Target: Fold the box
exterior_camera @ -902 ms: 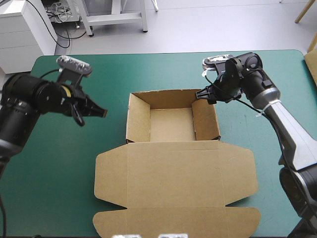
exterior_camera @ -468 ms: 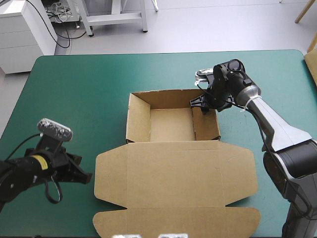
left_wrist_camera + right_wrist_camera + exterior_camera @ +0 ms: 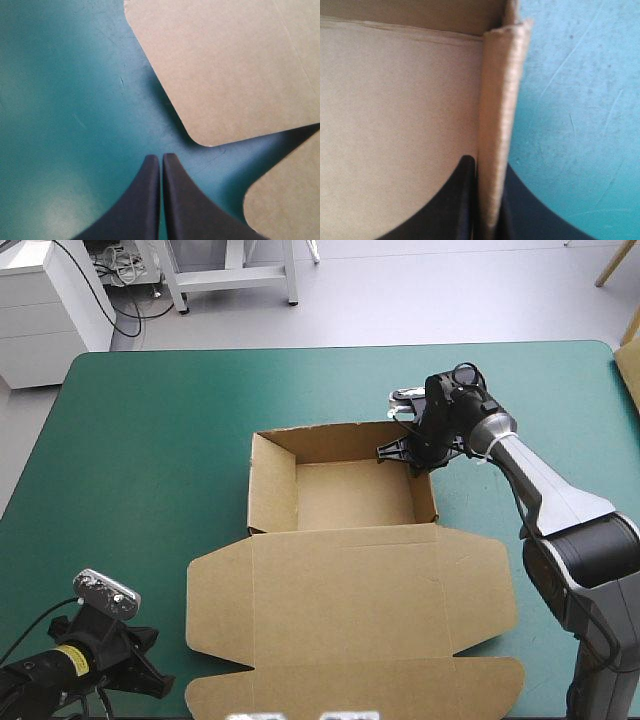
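Place: the box (image 3: 350,610) sits mid-bench (image 3: 150,440), its tray (image 3: 345,495) toward the far edge and its lid (image 3: 350,580) flat on the teal-green cover toward the near edge.
Pointing: the tray opens upward, and the lid's free edge faces the robot.
Long axis: far to near, running from the tray's back wall through the hinge crease to the lid's front flap. The tray alone is wider across than deep.
Handling: thin brown board, judged light and stiff across the panels. It should bend easily along the scored creases and skid readily on the cover. A hard squeeze would dent it.
Hold: take it by a wall's top edge or a flap's rim. The flat panels offer no grip.
Right gripper (image 3: 400,452): pinching the right wall (image 3: 495,100) at the tray's far right corner, one finger inside the tray and one outside.
Left gripper (image 3: 161,159): pressed together and holding nothing. It is over bare cover near the bench's near left corner, just short of the notch between two rounded lid flaps (image 3: 225,65).
Risk: pulling one corner may swing the whole box.
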`<state>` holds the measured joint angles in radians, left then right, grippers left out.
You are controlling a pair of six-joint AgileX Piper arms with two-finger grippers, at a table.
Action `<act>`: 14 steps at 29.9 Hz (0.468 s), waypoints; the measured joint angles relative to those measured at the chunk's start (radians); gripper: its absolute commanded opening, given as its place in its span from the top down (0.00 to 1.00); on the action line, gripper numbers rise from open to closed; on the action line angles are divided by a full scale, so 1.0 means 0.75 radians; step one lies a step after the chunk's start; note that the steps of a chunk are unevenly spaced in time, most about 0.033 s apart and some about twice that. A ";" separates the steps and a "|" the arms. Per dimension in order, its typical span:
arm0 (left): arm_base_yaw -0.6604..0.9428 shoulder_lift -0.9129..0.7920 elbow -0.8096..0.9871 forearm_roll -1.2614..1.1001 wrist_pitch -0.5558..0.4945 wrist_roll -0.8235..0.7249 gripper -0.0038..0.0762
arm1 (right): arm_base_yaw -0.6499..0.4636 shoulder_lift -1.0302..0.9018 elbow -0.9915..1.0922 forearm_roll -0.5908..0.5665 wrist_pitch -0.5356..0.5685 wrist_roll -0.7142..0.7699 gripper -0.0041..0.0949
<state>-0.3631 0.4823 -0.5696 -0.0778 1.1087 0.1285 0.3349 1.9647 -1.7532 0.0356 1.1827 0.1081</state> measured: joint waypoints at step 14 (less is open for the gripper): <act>0.000 -0.066 0.097 0.001 -0.046 0.068 0.96 | -0.177 -0.079 -0.011 0.003 0.001 -0.035 0.98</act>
<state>-0.3631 0.4331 -0.4967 -0.0770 1.0744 0.1795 0.2019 1.9056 -1.7615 0.0380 1.1835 0.0816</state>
